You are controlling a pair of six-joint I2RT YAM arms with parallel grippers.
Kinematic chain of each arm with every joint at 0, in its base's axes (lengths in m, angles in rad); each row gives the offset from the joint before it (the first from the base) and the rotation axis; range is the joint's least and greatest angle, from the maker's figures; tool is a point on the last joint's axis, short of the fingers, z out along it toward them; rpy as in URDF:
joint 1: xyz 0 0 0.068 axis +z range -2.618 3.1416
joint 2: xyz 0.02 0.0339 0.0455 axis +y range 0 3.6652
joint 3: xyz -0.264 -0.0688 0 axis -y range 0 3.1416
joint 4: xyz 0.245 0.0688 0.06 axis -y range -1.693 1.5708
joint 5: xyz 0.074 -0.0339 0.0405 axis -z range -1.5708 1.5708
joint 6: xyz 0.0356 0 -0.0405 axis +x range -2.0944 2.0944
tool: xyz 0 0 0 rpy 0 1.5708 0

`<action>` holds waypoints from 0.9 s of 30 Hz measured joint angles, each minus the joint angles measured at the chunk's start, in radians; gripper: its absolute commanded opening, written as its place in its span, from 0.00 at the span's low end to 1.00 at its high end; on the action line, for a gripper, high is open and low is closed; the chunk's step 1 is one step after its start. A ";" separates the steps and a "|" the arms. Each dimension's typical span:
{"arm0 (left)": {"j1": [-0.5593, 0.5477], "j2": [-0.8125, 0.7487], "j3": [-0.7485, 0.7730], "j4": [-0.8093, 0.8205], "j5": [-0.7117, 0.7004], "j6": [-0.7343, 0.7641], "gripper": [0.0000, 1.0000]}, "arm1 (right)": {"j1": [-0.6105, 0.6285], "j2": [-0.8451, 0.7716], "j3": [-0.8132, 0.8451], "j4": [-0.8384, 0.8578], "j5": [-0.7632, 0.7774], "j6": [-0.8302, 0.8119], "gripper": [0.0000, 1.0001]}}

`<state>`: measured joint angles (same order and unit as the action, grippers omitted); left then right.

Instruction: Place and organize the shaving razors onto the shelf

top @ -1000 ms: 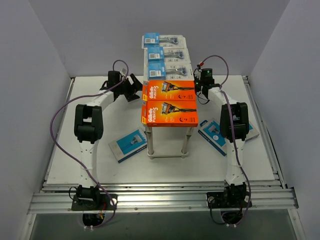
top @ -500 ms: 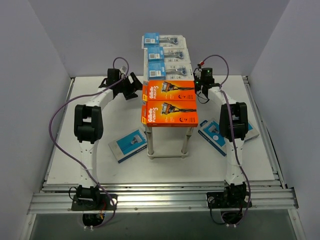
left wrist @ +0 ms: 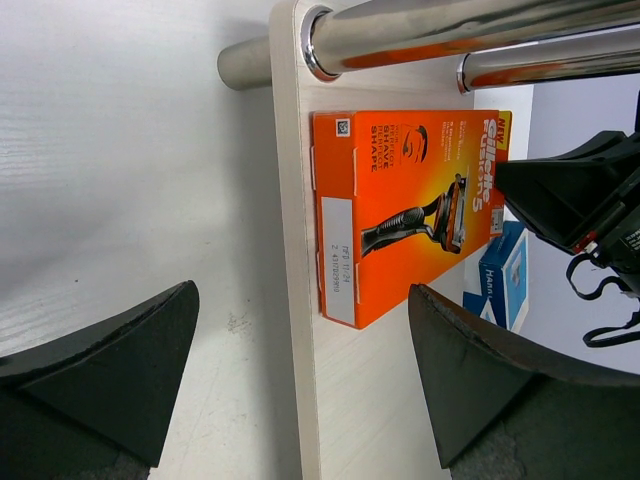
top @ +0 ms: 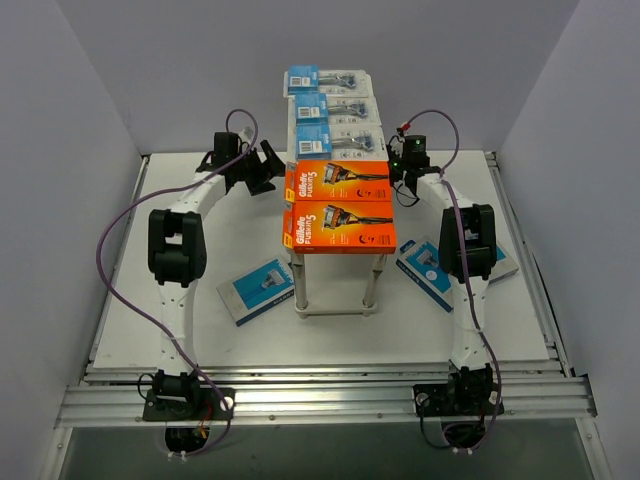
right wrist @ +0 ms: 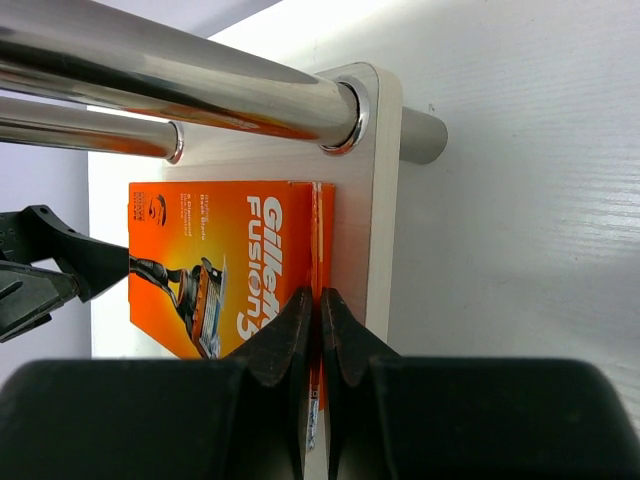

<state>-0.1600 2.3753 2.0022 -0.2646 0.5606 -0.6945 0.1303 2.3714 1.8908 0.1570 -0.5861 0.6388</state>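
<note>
The left gripper [top: 268,170] is holding still, open beside the orange box [top: 338,178] on the lower shelf.

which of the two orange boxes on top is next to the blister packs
The far orange box, right beside the closest blister pack. The near orange box lies in front, with the far one between it and the packs.

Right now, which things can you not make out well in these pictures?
Top view: the blue-and-white razor box on the right, middle covered by the right arm.
Left wrist view: print on the white label of the orange Gillette Fusion5 box on the lower shelf, too small.
Right wrist view: whether the shut right gripper touches that box; its own fingers cover the contact.
</note>
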 measured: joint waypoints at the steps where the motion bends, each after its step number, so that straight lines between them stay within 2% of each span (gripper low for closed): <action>1: 0.000 0.000 0.003 -0.005 0.000 0.000 0.94 | 0.000 0.000 0.000 0.000 0.000 0.001 0.00; 13: 0.000 0.004 0.032 -0.026 0.000 0.003 0.94 | -0.006 0.015 0.015 0.011 -0.003 0.015 0.01; 14: 0.000 0.006 0.036 -0.029 0.000 0.004 0.94 | -0.006 0.015 0.016 0.011 -0.003 0.016 0.03; 18: 0.001 0.012 0.048 -0.041 0.000 0.005 0.94 | -0.007 0.016 0.021 0.010 -0.001 0.017 0.29; 27: 0.008 0.012 0.048 -0.054 0.000 0.011 0.94 | -0.007 0.017 0.027 0.003 0.000 0.019 0.48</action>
<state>-0.1516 2.3871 2.0502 -0.3187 0.5610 -0.6830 0.1230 2.3886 1.9182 0.1600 -0.5858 0.6579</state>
